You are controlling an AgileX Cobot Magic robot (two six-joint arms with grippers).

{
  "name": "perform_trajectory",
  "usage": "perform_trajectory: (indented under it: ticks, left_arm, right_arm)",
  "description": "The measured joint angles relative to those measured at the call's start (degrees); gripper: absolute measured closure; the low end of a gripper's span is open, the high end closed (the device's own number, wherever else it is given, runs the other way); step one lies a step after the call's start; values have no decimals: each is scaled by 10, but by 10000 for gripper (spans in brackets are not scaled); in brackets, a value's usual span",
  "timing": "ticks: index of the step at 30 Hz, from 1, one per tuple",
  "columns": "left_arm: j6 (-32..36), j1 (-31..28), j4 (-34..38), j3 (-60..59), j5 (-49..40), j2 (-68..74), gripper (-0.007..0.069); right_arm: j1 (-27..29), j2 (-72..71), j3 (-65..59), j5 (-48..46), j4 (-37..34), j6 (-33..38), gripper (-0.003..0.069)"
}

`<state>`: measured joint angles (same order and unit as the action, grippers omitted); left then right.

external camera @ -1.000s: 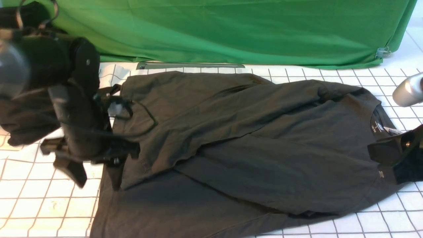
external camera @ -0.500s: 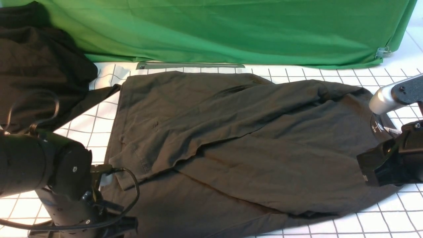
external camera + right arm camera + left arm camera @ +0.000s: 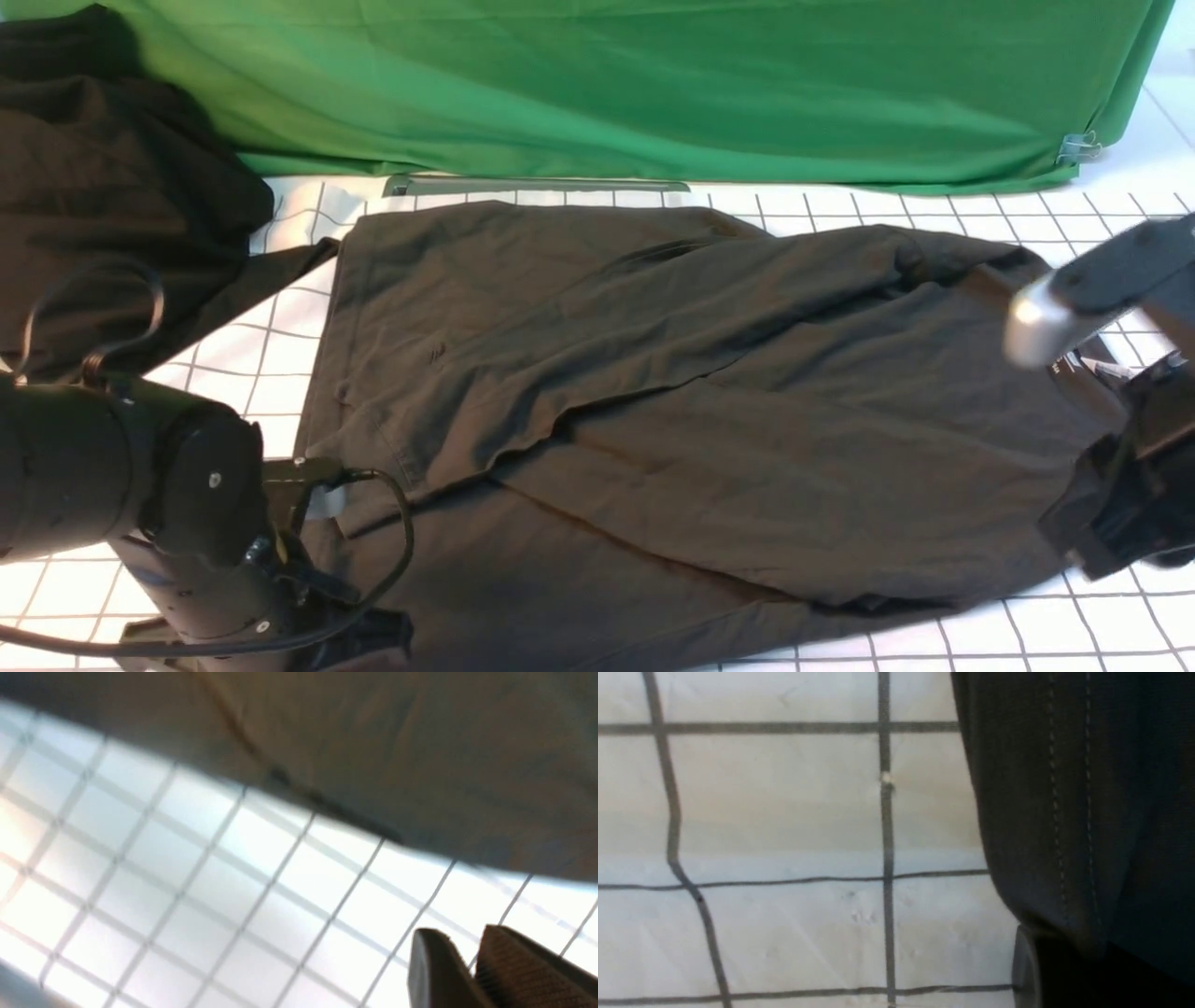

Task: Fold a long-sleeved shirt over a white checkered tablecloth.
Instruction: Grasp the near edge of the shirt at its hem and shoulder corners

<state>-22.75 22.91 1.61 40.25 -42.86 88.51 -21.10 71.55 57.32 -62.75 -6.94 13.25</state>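
The long-sleeved shirt (image 3: 700,420) lies partly folded on the white checkered tablecloth (image 3: 1074,635), collar to the right, where the right arm half hides the neck label. My left gripper (image 3: 364,644) sits low at the shirt's near-left hem corner. In the left wrist view the stitched hem (image 3: 1064,812) runs down into the jaws, and only one finger (image 3: 1022,970) shows beside it. My right gripper (image 3: 1088,546) hangs at the shirt's near-right shoulder edge. In the right wrist view it (image 3: 472,966) is partly open and empty, above bare tablecloth (image 3: 233,882) just off the shirt's edge (image 3: 373,742).
A blacker garment (image 3: 103,187) is heaped at the back left, touching the shirt's far-left corner. A green cloth (image 3: 653,84) hangs along the back, clipped (image 3: 1081,147) at its right end. A grey strip (image 3: 537,185) lies at its foot.
My left arm dropped from beside the shirt's far-left side to its near-left hem corner. My right arm moved nearer and lower, from the collar to the near shoulder edge.
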Motion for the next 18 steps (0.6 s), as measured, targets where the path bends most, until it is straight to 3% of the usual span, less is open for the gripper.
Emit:
perform_trajectory:
  ticks: [2, 5, 6, 8, 18]
  left_arm:
    - [5, 0, -11, 0, -12, -15, 606]
    - [10, 0, -22, 0, -47, -61, 608]
    - [10, 0, -23, 0, -49, -68, 608]
    - [14, 0, -28, 0, -74, -105, 608]
    - [16, 0, -43, 0, -86, -151, 608]
  right_arm:
    - [-7, 37, 1, -6, 1, 16, 466]
    - [-26, 94, 1, 5, 7, 30, 338]
    - [-28, 98, 1, 7, 7, 30, 338]
    - [-39, 139, 1, 53, 21, 21, 264]
    - [-45, 274, 1, 102, 38, 13, 167]
